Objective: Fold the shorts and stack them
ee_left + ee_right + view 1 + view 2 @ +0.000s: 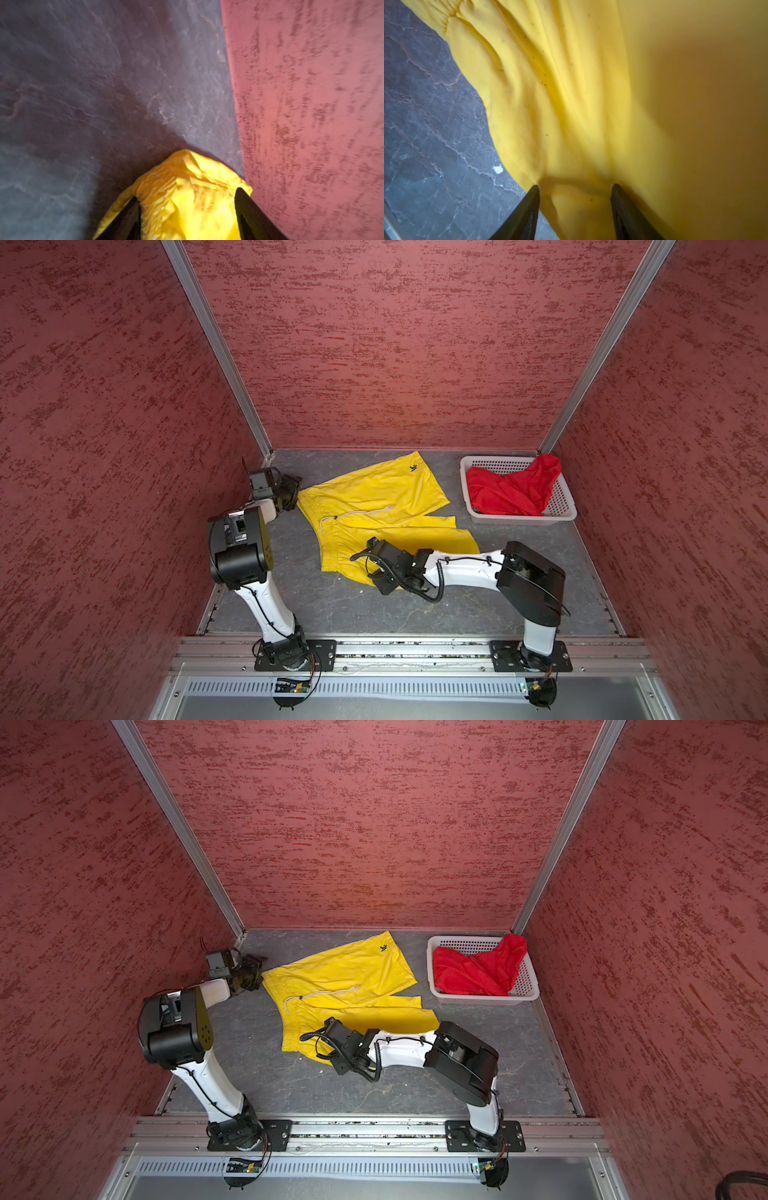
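Yellow shorts (374, 506), thin and shiny, lay spread almost flat in the middle of the grey stone-patterned table (332, 605) in both top views. Their gathered waistband ran along the 8 o'clock side, with a white drawstring (357, 516) loose across the front. The two legs pointed toward 2 and 4 o'clock, and a small dark logo (413, 467) sat near the far hem. No fold showed in them.

The left gripper (187, 193) was at the waistband corner, at 10 o'clock of the shorts. Its wrist view showed the fingers apart with bunched yellow cloth lying between them. The right gripper (576, 185) was low over the near edge at 6 o'clock, its fingers also apart, astride a ridge of fabric. Whether they pressed on it could not be told.

Red shorts (511, 493) lay crumpled in a white perforated basket (561, 499) at the table's 2 o'clock corner, one part draped over the rim.

Judged from this, the task was early: both pairs needed folding, and nothing was stacked.
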Robot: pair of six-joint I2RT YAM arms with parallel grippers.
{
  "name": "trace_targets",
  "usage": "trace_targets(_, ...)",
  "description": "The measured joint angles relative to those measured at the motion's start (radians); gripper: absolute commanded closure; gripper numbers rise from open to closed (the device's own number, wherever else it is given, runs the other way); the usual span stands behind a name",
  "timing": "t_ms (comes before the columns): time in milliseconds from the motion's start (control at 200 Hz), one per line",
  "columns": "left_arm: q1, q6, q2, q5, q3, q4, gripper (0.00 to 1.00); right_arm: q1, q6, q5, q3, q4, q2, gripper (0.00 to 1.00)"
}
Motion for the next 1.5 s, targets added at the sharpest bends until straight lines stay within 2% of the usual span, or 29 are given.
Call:
trace_targets(95, 0.0, 0.021, -0.105, -0.032, -0.003, -0.027, 0.32, -0.033, -0.021, -0.015, 0.003, -0.032, -0.069, 0.36)
trace_targets(190, -0.007, 0.043, -0.175, -0.056, -0.005, -0.051, 0.33, -0.129, -0.03, -0.034, 0.003, -0.037, -0.149, 0.37)
trace_targets(276, -0.025, 0.073, -0.21, -0.077, -0.013, -0.079, 0.23, -0.249, -0.028, -0.029, 0.003, -0.038, -0.192, 0.36)
trace_targets(346, -0.045, 0.1, -0.219, -0.091, -0.016, -0.116, 0.2, -0.338, -0.024, -0.005, 0.002, -0.043, -0.198, 0.35)
trace_targets(466, -0.063, 0.131, -0.219, -0.112, -0.017, -0.175, 0.15, -0.415, -0.019, 0.033, 0.0, -0.073, -0.179, 0.34)
trace_targets(621, -0.063, 0.166, -0.235, -0.166, -0.017, -0.237, 0.11, -0.48, -0.01, 0.053, 0.108, -0.116, -0.052, 0.35)
trace_targets(766, -0.064, 0.208, -0.289, -0.209, -0.027, -0.27, 0.34, -0.527, -0.015, 0.079, 0.309, -0.134, 0.124, 0.38)
trace_targets(842, -0.066, 0.221, -0.327, -0.223, -0.054, -0.272, 0.35, -0.54, -0.028, 0.098, 0.414, -0.146, 0.206, 0.42)
trace_targets(917, -0.074, 0.226, -0.355, -0.226, -0.087, -0.271, 0.35, -0.549, -0.047, 0.115, 0.514, -0.16, 0.281, 0.53)
trace_targets(962, -0.08, 0.226, -0.359, -0.226, -0.106, -0.27, 0.35, -0.554, -0.058, 0.127, 0.573, -0.173, 0.324, 0.56)
trace_targets(1137, -0.092, 0.224, -0.339, -0.206, -0.177, -0.258, 0.34, -0.566, -0.086, 0.161, 0.731, -0.214, 0.454, 0.53)
trace_targets(1348, -0.113, 0.222, -0.267, -0.184, -0.183, -0.24, 0.34, -0.582, -0.09, 0.181, 0.765, -0.247, 0.513, 0.47)
trace_targets(1418, -0.124, 0.222, -0.264, -0.18, -0.183, -0.238, 0.34, -0.591, -0.087, 0.182, 0.765, -0.251, 0.518, 0.56)
trace_targets(1503, -0.132, 0.222, -0.264, -0.177, -0.183, -0.232, 0.34, -0.601, -0.08, 0.18, 0.765, -0.249, 0.518, 0.85)
